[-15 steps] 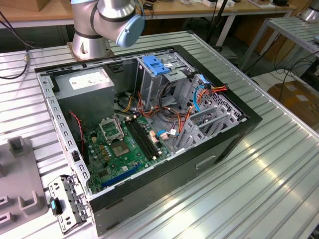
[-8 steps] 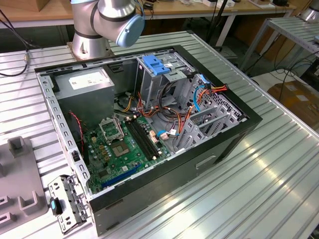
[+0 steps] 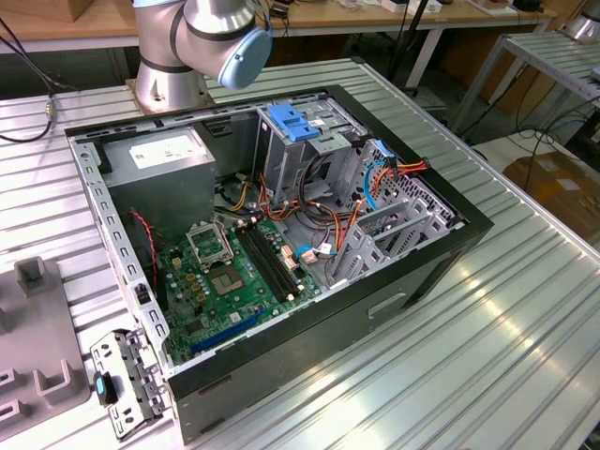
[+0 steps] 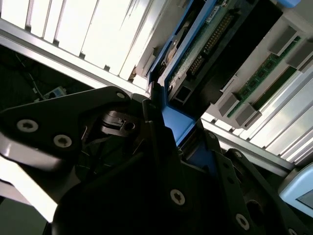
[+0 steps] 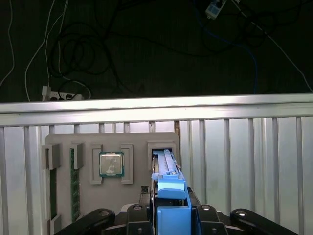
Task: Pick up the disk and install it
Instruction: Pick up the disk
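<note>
Gripper (image 5: 171, 211) is closed down to the width of the disk (image 5: 170, 192). Its fingers (image 4: 152, 105) sit on both sides of the disk's blue rail and look pressed on it in both wrist views. The disk stands on its edge in the end slot of a grey tray (image 5: 137, 142), at the tray edge farthest from the memory sticks (image 5: 74, 183). A processor chip (image 5: 111, 164) lies in the middle of the tray. The second wrist view shows the disk's board side (image 4: 198, 51). The tray (image 3: 37, 319) lies on the tabletop (image 3: 450, 356) by its edge at the exterior view's left. An open computer case (image 3: 441, 258) sits mid-tabletop, with the arm base (image 3: 169, 80) at the far edge.
</note>
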`<state>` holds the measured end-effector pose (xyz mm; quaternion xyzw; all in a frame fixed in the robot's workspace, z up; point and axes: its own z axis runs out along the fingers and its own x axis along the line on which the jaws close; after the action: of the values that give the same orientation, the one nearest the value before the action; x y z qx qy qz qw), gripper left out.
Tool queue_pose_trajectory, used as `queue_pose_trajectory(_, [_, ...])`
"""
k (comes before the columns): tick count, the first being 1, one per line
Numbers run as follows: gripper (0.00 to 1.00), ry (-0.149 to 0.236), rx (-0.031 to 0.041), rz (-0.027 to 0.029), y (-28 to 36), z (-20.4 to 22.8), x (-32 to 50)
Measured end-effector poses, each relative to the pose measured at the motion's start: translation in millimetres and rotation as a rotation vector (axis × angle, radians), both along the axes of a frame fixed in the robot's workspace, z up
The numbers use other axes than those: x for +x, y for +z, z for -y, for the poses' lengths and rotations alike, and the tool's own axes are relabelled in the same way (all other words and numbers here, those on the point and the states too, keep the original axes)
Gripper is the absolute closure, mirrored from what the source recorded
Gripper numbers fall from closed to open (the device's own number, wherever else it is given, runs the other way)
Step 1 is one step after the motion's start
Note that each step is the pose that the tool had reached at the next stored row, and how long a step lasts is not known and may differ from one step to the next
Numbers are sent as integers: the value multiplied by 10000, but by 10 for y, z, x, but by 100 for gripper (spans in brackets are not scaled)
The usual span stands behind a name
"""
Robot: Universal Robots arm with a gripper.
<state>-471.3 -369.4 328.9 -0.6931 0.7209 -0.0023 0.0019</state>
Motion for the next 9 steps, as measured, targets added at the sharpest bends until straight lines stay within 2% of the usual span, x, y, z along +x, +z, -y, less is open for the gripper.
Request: queue_pose_trajectory(9, [63, 0, 1, 0, 22, 0, 0])
